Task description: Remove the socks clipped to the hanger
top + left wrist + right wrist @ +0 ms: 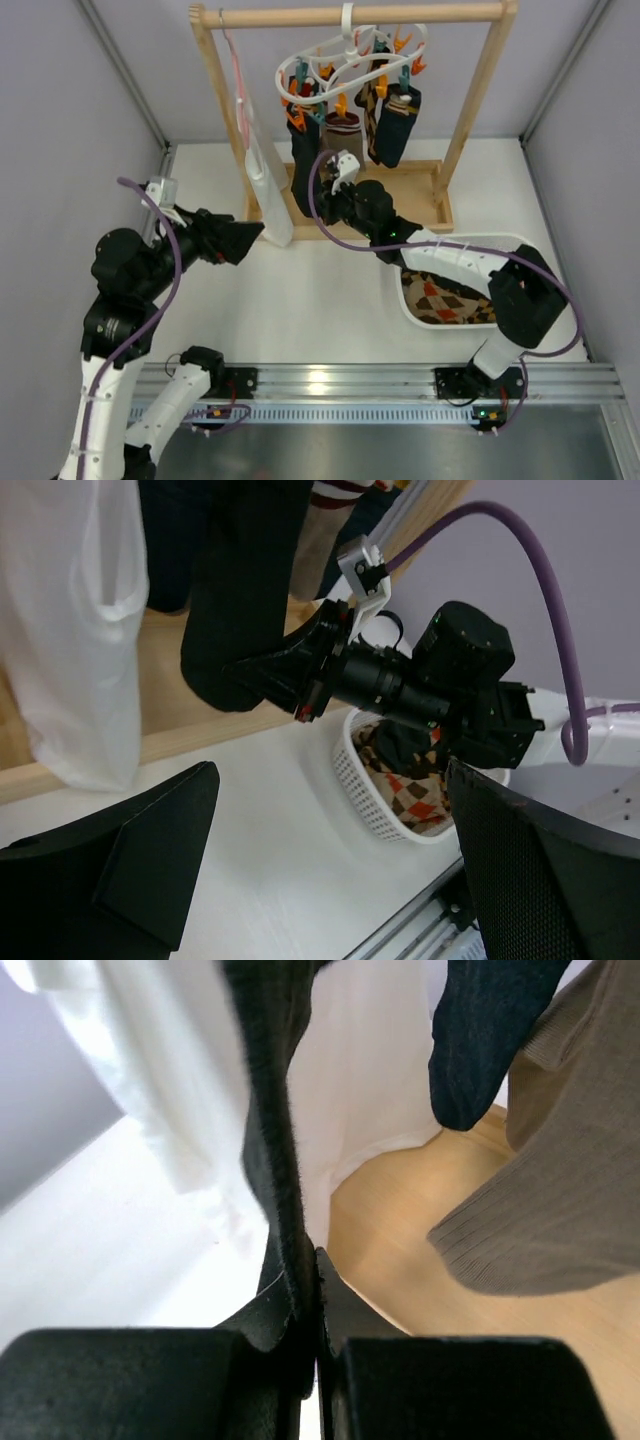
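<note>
five socks hang clipped to one white peg hanger (345,62): a black sock (303,160), a taupe sock (342,132), a brown patterned sock (371,105) and two navy socks (398,125). the right pincer (314,1285) is clamped on the black sock's lower end. the left pincer (255,232) is spread apart over the surface (330,300), beside one white cloth (268,190). one white basket (407,298) holds a diamond-patterned sock (445,298).
</note>
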Available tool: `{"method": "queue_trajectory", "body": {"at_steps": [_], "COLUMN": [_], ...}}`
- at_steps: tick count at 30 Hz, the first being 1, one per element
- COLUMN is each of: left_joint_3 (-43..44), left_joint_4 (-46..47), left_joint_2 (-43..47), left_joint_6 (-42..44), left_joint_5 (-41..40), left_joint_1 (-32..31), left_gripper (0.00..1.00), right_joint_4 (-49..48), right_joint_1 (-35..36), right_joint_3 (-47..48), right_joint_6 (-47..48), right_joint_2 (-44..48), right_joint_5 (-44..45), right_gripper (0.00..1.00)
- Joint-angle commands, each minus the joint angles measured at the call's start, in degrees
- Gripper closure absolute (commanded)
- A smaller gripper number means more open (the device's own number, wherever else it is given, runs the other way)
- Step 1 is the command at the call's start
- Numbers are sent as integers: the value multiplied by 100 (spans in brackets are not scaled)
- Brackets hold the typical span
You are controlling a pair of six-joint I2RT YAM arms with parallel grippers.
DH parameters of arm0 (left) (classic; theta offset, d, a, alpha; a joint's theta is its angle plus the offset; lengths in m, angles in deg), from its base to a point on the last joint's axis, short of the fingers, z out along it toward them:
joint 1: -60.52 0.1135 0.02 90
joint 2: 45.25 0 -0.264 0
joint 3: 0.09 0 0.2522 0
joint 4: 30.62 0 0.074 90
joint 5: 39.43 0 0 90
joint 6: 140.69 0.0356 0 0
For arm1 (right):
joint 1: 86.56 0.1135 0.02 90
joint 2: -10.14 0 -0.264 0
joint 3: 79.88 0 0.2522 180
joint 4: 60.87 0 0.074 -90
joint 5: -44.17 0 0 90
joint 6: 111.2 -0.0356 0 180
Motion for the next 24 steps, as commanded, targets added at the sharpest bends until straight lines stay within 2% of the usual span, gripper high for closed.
{"method": "queue_trajectory", "body": {"at_steps": [1,4,7,8,10,11,13,16,17,18,21,22,23,24], "left_joint_3": [131,16,217,288,525,613,972,1333,1691,1982,3037,3283,3808,3952], "left_joint_4": [1000,1817,1846,1847,1838,1847,1829,1733,1497,1338,846,705,591,529], "left_joint_2": [-551,-946,-1193,-1341,-1535,-1745,-2087,-2518,-2659,-2844,-3661,-4098,-4302,-4478], "left_joint_6": [-656,-1210,-974,-904,-737,-736,-736,-473,-394,-193,308,397,615,722], "left_joint_5": [851,1240,181,-371,-972,-1610,-2010,-3598,-4011,-4859,-6120,-6847,-7202,-7467], "left_joint_1": [-8,-61,-770,-1365,-1939,-2386,-2723,-3424,-3593,-3760,-4454,-4725,-4815,-4877], "left_gripper": [1,1,1,1,1,1,2,1,1,1,1,1,1,1], "right_joint_4": [-282,-193,-132,-19,131,271,351,641,755,791,888,905,932,1010], "right_joint_1": [122,122,122,122,122,113,113,122,122,122,122,157,166,192], "right_joint_3": [-273,-660,-1082,-1265,-1416,-1565,-1689,-1803,-1821,-1838,-1883,-1883,-1883,-1856], "right_joint_6": [-368,-535,-615,-606,-624,-624,-624,-589,-571,-545,-527,-527,-518,-518], "right_joint_2": [741,1215,1733,1987,2235,2462,2657,2894,2965,3000,3053,3027,3018,3009], "right_joint_5": [414,397,344,327,396,466,493,528,537,563,599,634,669,695], "right_gripper": [100,100,100,100,100,100,100,100,100,100,100,100,100,100]}}
